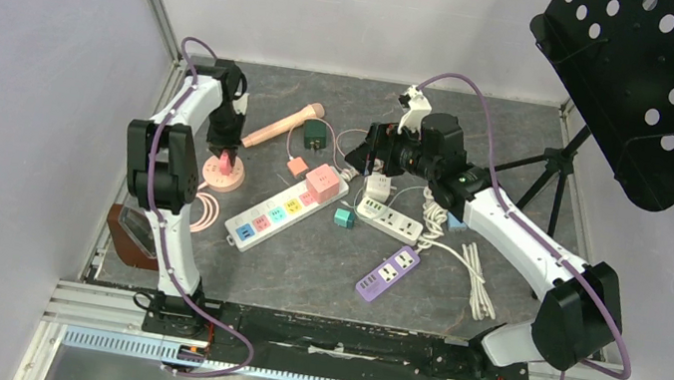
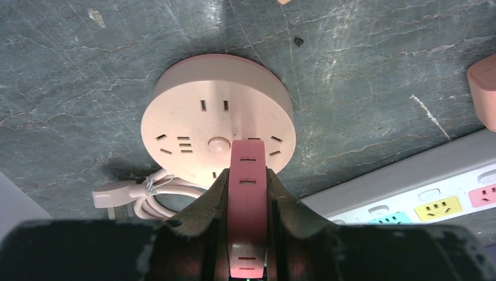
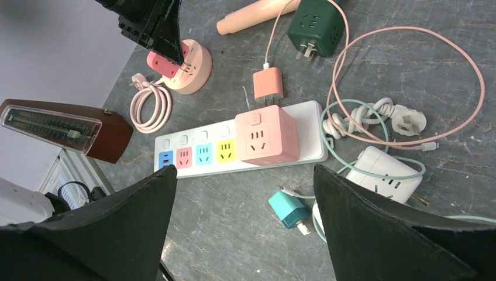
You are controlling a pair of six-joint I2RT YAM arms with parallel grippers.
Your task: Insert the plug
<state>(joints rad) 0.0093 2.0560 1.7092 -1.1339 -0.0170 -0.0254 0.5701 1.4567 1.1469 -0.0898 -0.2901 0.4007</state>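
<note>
My left gripper (image 2: 247,178) is shut on a pink plug block (image 2: 248,193), its fingers pressed against both sides. The block's far end meets the top of a round pink socket disc (image 2: 199,123), near its right front sockets; its prongs are hidden. From above, the left gripper (image 1: 225,159) points straight down onto the disc (image 1: 224,178) at the table's left. My right gripper (image 3: 244,170) is open and holds nothing. It hovers over bare table with a teal charger (image 3: 288,209) below it, and from above the right gripper (image 1: 368,154) is at the centre back.
A white power strip (image 1: 258,222) with coloured sockets carries a pink cube adapter (image 1: 322,182). Around it lie a green cube (image 1: 317,133), a peach cylinder (image 1: 282,124), a white strip (image 1: 389,220), a purple strip (image 1: 388,272) and loose cables. A brown metronome (image 1: 127,231) stands left, a black perforated stand (image 1: 671,89) right.
</note>
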